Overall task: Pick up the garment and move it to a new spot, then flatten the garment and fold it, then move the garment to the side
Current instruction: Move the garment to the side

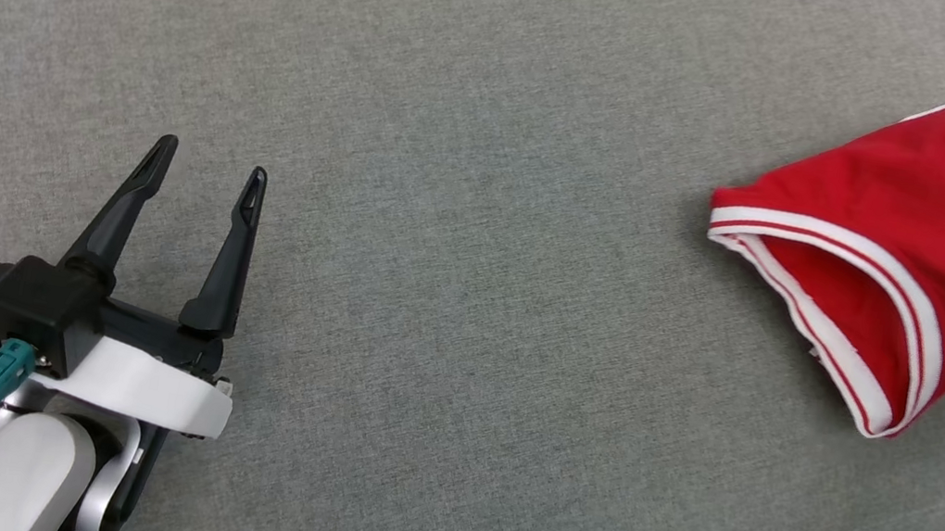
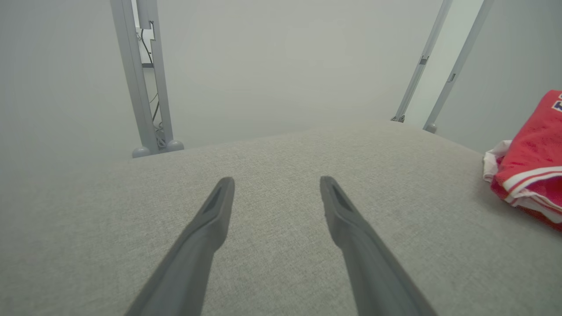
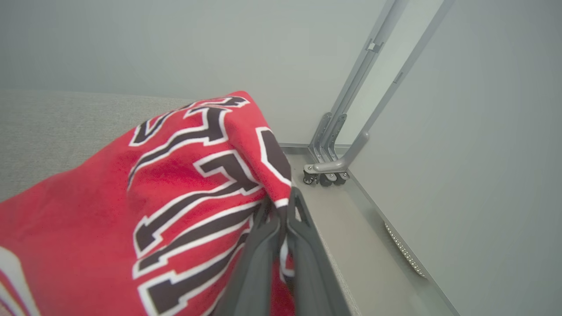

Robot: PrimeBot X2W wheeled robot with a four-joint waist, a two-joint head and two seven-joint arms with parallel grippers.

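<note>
Red jersey sits bunched at the right end of the grey fabric bench; right gripper fingers pinched tight on its cloth, left gripper fingers spread wide, empty, well apart from it

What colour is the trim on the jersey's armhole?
Red jersey armhole trim: white with a red stripe; best in head view.
</note>
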